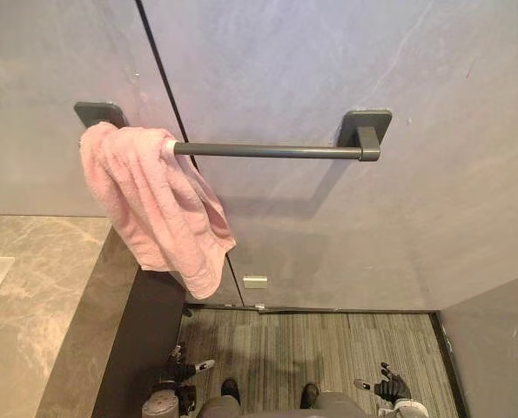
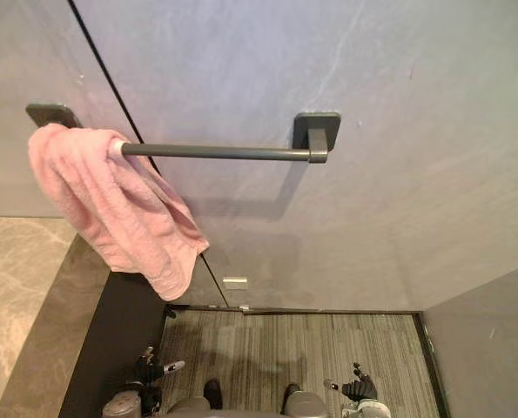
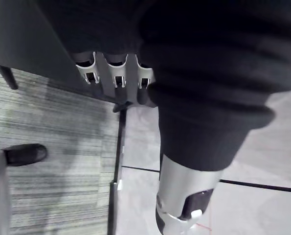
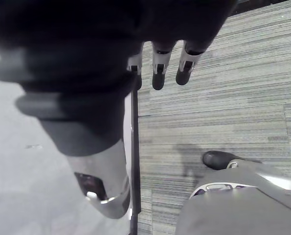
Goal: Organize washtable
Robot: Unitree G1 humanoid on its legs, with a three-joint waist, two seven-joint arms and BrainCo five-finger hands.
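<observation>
On dark round rail [image 1: 267,151], fluffy pink towel [image 1: 150,205] bunched; left robot hand [image 1: 182,370], right robot hand [image 1: 389,386] hang loose-fingered.

Pink towel [image 1: 151,202] — dark grey rail [image 1: 267,151]

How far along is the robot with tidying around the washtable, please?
Done: the pink towel already hangs on the rail, though bunched at its left end. In hand: nothing; the left hand and right hand hang low above the floor, fingers relaxed and empty. Left: probably spreading the towel flat; the counter is mostly out of sight.
</observation>
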